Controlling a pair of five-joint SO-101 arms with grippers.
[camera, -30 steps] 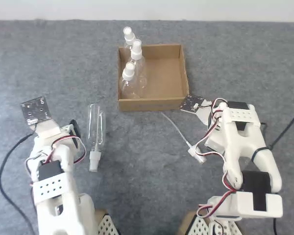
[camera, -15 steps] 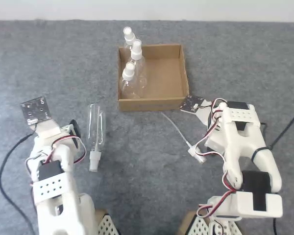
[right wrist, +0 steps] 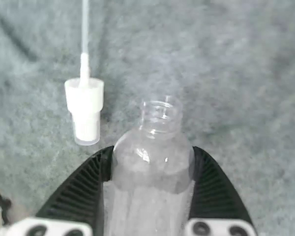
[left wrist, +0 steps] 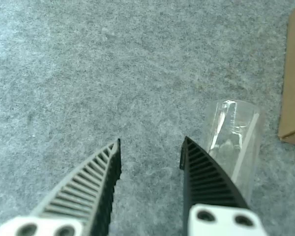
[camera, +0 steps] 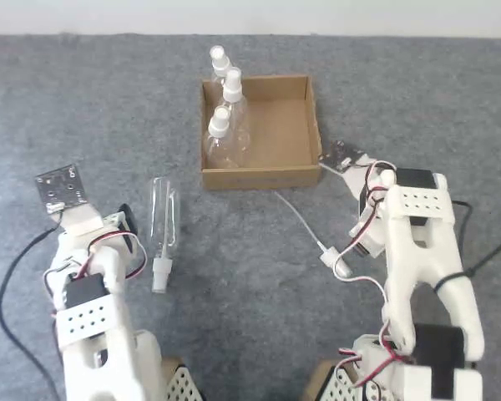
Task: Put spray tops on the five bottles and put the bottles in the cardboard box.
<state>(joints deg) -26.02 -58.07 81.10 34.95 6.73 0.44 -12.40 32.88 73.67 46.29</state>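
Note:
Three clear bottles with white spray tops (camera: 220,125) stand along the left side of the cardboard box (camera: 296,125). A fourth capped bottle (camera: 163,221) lies on the carpet left of the box; its base (left wrist: 233,132) is just beside my open left gripper (left wrist: 151,147), apart from the fingers. My right gripper (right wrist: 152,157) is shut on an uncapped clear bottle (right wrist: 160,118), neck pointing away from the wrist. A loose spray top (right wrist: 86,115) with its long tube lies on the carpet close beside that neck, between the box and the right arm (camera: 330,255).
Grey carpet (camera: 83,100) covers the whole table. The box's right half (camera: 284,117) holds nothing. The left arm (camera: 88,284) and right arm (camera: 417,242) stand near the front edge, with cables trailing at both sides.
The right arm has shifted back and to the right, its wrist board now beside the box's right wall. The left arm, the bottles and the loose spray top stay put.

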